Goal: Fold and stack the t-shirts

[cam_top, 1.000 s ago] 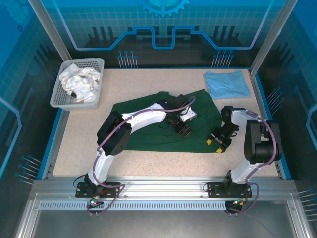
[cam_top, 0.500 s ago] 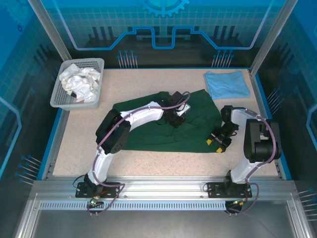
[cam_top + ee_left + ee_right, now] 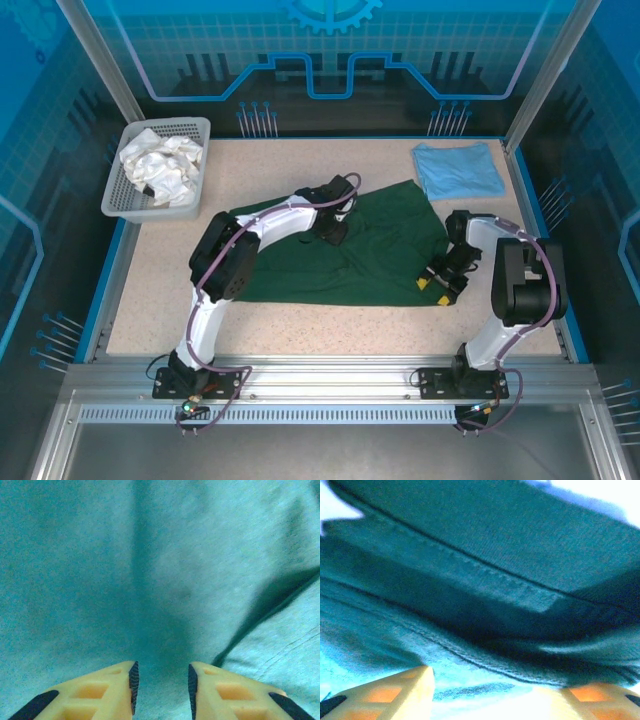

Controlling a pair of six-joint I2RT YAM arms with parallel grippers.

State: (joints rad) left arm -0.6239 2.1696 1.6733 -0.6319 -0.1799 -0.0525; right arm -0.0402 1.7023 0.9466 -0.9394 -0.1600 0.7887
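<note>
The dark green t-shirt (image 3: 380,255) lies spread across the middle of the table. The light blue t-shirt (image 3: 458,170) sits folded at the back right corner. My left gripper (image 3: 335,218) hovers over the green shirt's middle. In the left wrist view it (image 3: 161,680) is open, with a clear gap and bare green cloth (image 3: 150,580) below. My right gripper (image 3: 437,280) is at the shirt's front right corner. In the right wrist view it (image 3: 496,680) stands part open with the shirt's stitched hem (image 3: 470,650) lying just ahead between the fingers.
A white mesh basket (image 3: 118,195) holding crumpled white cloth stands at the back left. A raised blue rim (image 3: 118,270) borders the speckled table (image 3: 300,310). Bare tabletop runs along the front and left of the green shirt.
My left gripper has travelled leftwards over the shirt's middle and is open again after closing briefly. The green cloth beneath it lies flatter. The right gripper has barely moved.
</note>
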